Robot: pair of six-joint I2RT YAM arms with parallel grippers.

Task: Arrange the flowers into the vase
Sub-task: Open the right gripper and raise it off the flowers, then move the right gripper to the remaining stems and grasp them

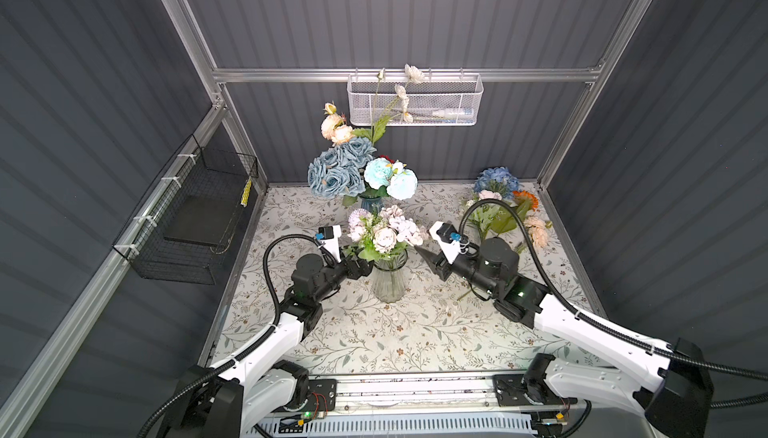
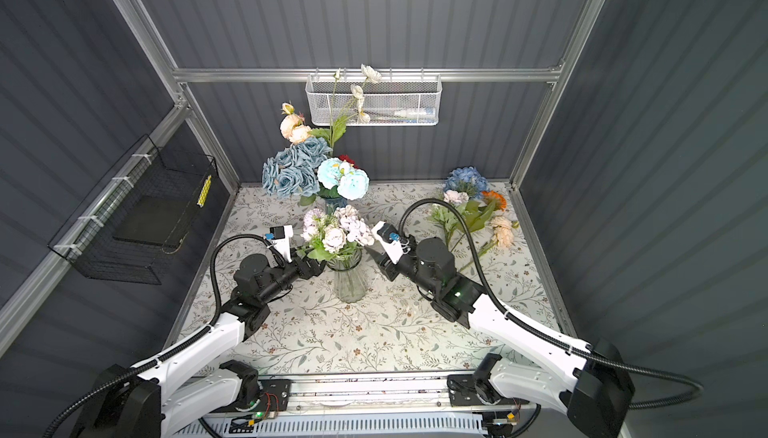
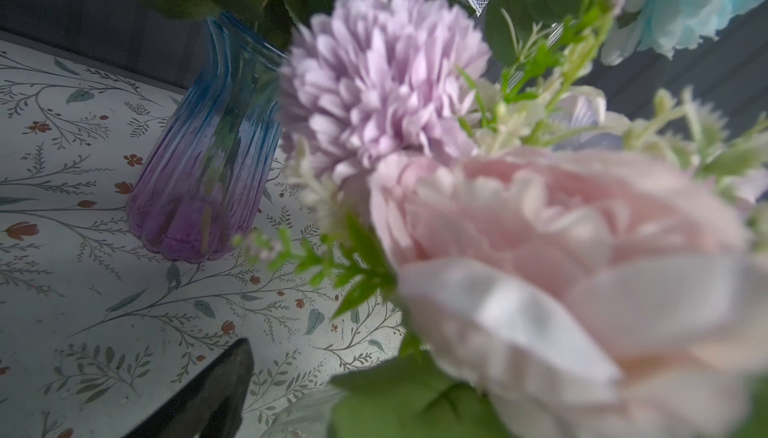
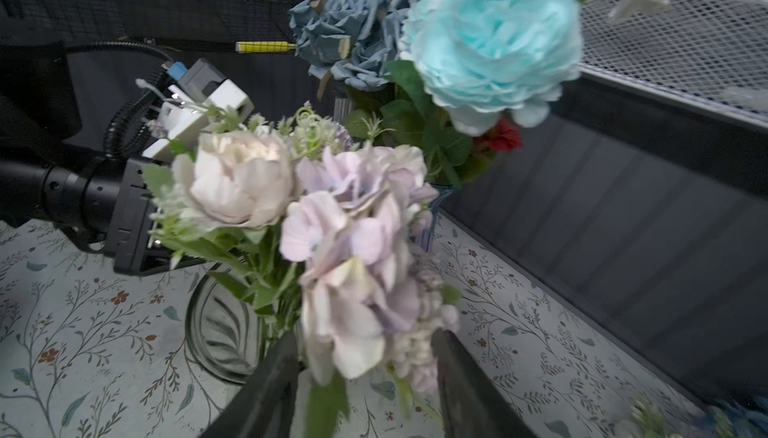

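At mid-bench (image 1: pixel 374 340): releasing the bouquet (image 1: pixel 386 232) into the vase (image 1: pixel 389 278).
Best to widen fully and back off level, snagging no petals; then fetch the loose flowers (image 1: pixel 505 207) far right. Right jaws half parted astride a lilac bloom (image 4: pixel 357 257), no grip evident; left jaws spread wide against foliage (image 4: pixel 208 244), contents hidden. Left arm (image 1: pixel 320 278) and right arm (image 1: pixel 486 269) raised, at bouquet height beside the vase.

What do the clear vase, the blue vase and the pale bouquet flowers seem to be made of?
Clear vase: probably glass, ribbed and glossy; stems show through it. Blue vase: seemingly tinted glass, blue fading to purple, also see-through. Pale bouquet flowers: likely fabric, matte, soft-edged petals.
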